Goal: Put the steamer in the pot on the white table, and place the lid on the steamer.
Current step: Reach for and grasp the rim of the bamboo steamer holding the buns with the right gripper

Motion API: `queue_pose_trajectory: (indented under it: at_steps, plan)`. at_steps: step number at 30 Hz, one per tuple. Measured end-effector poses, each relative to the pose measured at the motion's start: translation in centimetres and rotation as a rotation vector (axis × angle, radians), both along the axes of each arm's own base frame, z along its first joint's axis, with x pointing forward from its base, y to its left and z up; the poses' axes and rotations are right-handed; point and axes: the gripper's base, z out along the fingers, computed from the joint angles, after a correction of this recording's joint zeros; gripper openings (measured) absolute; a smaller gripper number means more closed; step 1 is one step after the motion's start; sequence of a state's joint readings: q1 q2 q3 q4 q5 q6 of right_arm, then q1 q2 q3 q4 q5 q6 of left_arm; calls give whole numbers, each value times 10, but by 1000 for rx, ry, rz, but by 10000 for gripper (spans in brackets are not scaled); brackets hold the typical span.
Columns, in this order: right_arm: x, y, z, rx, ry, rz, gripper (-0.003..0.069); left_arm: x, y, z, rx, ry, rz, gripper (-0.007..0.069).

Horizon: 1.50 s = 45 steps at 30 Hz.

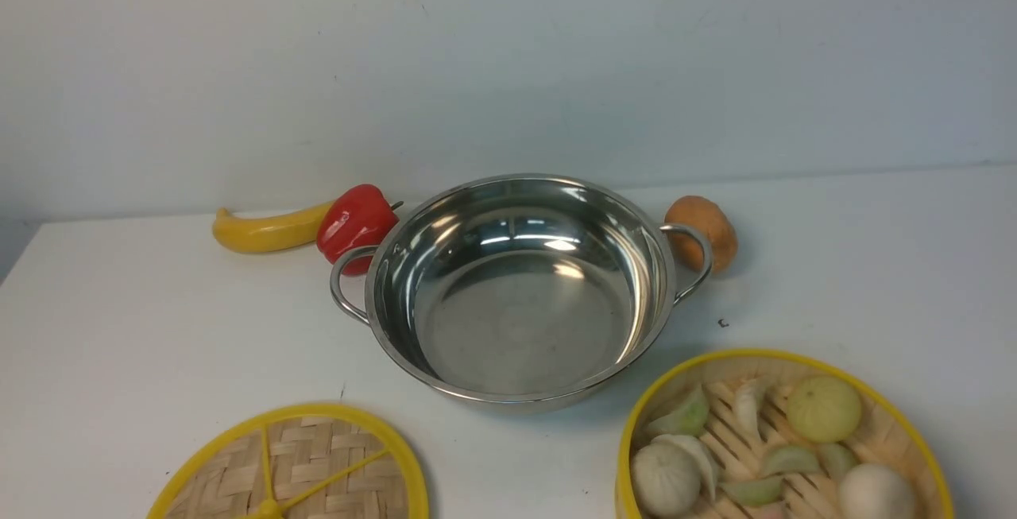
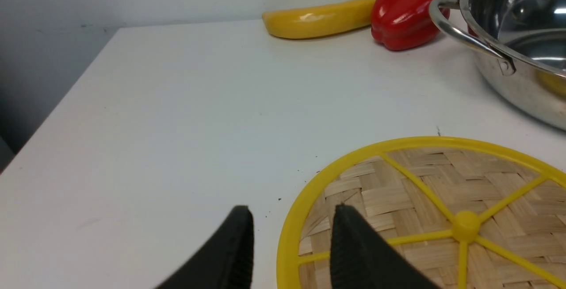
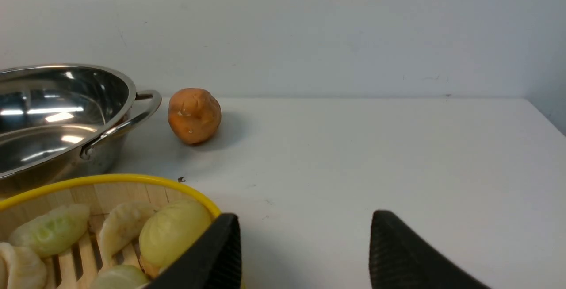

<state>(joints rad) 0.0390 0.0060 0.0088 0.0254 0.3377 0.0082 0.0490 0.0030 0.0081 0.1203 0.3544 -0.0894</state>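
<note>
Two grippers frame your view: the left (image 2: pixel 294 211) stands parted near the woven bamboo lid (image 1: pixel 306 463); the right (image 3: pixel 305 216) is spread wide, holding nothing, near the steamer (image 1: pixel 783 356). You see the steamer cut off at the front view's edge, pale dumplings and buns on its slatted floor. Beyond both grippers sits the empty, shiny steel pot (image 1: pixel 520 320), partly hiding a glossy red pepper (image 1: pixel 355 221) and lumpy orange-brown item (image 1: pixel 707 225).

A white table (image 1: pixel 834 288) flecked with dark specks is occupied by an empty steel pot (image 1: pixel 524 320) — backed closely by a yellow banana (image 1: pixel 274 231), a red pepper (image 1: pixel 359 225) and a brown lumpy item (image 1: pixel 707 233) — a woven lid (image 1: pixel 318 455) and a filled steamer (image 1: pixel 755 439).
</note>
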Motion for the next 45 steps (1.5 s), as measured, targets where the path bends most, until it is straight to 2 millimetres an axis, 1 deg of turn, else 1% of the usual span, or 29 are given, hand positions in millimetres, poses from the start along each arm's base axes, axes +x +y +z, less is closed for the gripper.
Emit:
queue_pose_trajectory:
  at_steps: [38,42,43,45]
  plan:
    - [0,0,1,1,-13,0,395,0,0,0,0,0,0,241]
    - [0,0,4,27,-48,1,395,0,0,0,0,0,0,241]
    - [0,1,8,38,-49,2,395,0,0,0,0,0,0,241]
    - [-3,1,21,49,-69,5,395,0,0,0,0,0,0,241]
